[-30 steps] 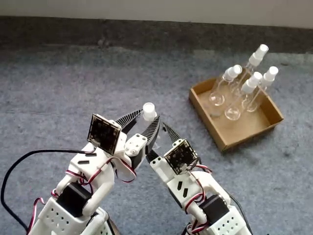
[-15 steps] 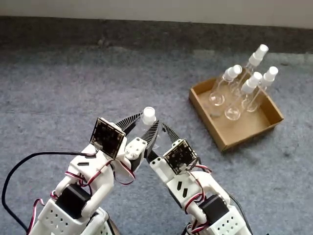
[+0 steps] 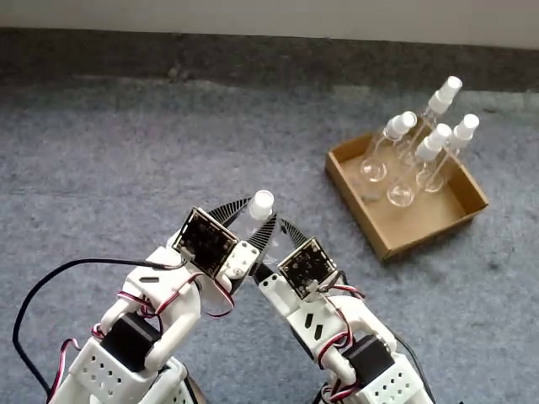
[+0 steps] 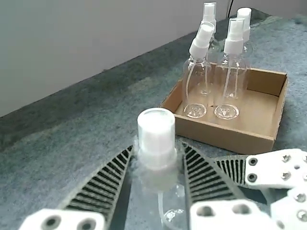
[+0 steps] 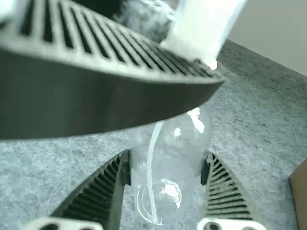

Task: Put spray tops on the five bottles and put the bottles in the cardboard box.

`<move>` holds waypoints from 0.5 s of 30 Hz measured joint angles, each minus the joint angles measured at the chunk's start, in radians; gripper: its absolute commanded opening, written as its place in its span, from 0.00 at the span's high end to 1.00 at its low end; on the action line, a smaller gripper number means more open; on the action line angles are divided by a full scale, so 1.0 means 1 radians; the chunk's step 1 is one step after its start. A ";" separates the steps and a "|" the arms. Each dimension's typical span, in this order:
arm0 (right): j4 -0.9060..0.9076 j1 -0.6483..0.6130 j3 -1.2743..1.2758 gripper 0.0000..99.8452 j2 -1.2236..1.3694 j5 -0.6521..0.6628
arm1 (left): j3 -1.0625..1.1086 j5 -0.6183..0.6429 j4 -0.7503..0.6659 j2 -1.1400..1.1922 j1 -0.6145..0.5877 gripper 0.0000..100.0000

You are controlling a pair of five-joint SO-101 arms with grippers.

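White spray top (image 4: 156,129) sits clamped in left tool (image 4: 158,151), bottle (image 5: 168,175) in right tool (image 5: 167,160).

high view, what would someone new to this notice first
The eye goes first to the two arms meeting over one clear bottle in the middle of the grey carpet: the left gripper pinches its white spray top, and the right gripper clamps its body. Next comes the cardboard box off to the right arm's side, holding four bottles already fitted with tops.
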 measured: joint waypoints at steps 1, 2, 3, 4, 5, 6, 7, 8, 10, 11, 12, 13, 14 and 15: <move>0.000 0.000 0.000 0.87 0.000 0.000 | 0.000 0.000 0.000 0.000 0.000 0.99; 0.000 0.000 0.000 0.87 0.000 0.000 | 0.000 -0.003 0.000 0.000 0.000 0.99; 0.000 0.000 0.000 0.87 0.000 0.000 | 0.000 -0.003 0.000 0.000 0.000 0.99; 0.000 0.000 0.000 0.87 0.000 0.000 | 0.000 -0.003 0.000 0.000 0.000 0.99; 0.000 0.000 0.000 0.87 0.000 0.000 | 0.000 -0.003 0.000 0.000 0.000 0.99; 0.000 0.000 0.000 0.87 0.000 0.000 | 0.000 -0.003 0.000 0.000 0.000 0.99; 0.000 0.000 0.000 0.87 0.000 0.000 | 0.000 -0.003 0.000 0.000 0.002 0.99; 0.000 0.000 0.000 0.87 0.000 0.000 | 0.000 -0.003 0.000 0.000 0.002 0.99; 0.000 0.000 0.000 0.87 0.000 0.000 | 0.000 -0.003 0.000 0.000 0.002 0.99; 0.000 0.000 0.000 0.87 0.000 0.000 | 0.000 -0.003 0.000 0.000 0.002 0.99; 0.000 0.000 0.000 0.87 0.000 -0.008 | 0.000 -0.003 0.000 0.000 0.002 0.99; 0.000 -0.002 0.000 0.87 0.000 -0.029 | 0.000 0.006 0.000 0.000 0.002 0.99; 0.000 -0.005 0.000 0.87 0.000 -0.054 | 0.000 0.031 0.000 0.000 0.002 0.99; 0.000 -0.005 0.000 0.87 0.000 -0.075 | 0.000 0.057 0.000 0.000 0.002 0.99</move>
